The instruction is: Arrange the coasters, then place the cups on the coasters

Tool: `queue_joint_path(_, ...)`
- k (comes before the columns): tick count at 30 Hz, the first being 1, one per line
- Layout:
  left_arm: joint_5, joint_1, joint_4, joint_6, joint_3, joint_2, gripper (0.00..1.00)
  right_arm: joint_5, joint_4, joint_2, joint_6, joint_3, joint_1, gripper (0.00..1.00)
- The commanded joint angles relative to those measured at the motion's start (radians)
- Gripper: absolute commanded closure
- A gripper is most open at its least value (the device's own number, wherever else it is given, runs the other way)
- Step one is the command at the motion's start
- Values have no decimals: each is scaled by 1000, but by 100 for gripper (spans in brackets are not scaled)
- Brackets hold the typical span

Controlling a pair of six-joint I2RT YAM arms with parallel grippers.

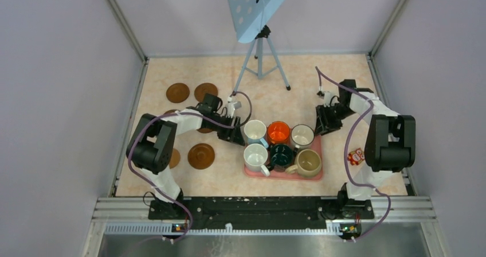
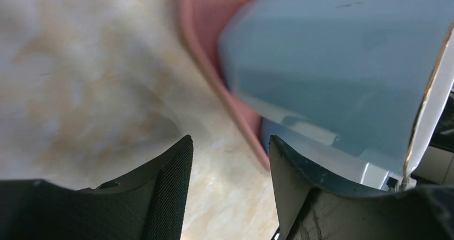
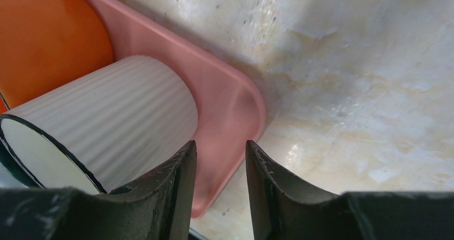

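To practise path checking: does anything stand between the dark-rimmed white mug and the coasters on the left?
Yes: the orange mug and blue mug stand between them, and the left arm lies across the route.

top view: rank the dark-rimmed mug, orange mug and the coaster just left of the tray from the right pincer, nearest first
1. dark-rimmed mug, tray's back right, beside the right pincer
2. orange mug, back middle
3. coaster, left of the tray, farthest
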Motion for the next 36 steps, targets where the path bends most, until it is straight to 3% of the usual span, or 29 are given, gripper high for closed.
queue_joint_path(1, 51, -61, 136, -120, -41, -6, 39, -62, -18, 28, 36, -26, -3, 62)
queue_joint_path(15, 7, -73, 180, -132, -55, 96, 43, 25, 4, 77, 55, -78, -1, 67)
queue_joint_path(23, -14, -74, 176, -132, -13, 149, 61, 16, 23, 112, 75, -78, 2, 79)
queue_joint_path(29, -29, -72, 159, -120, -3, 142, 62, 33, -65, 48, 20, -10, -3, 73)
queue_joint_path(36, -30, -73, 159, -118, -9, 137, 61, 183, -83, -65, -18, -30, -22, 62)
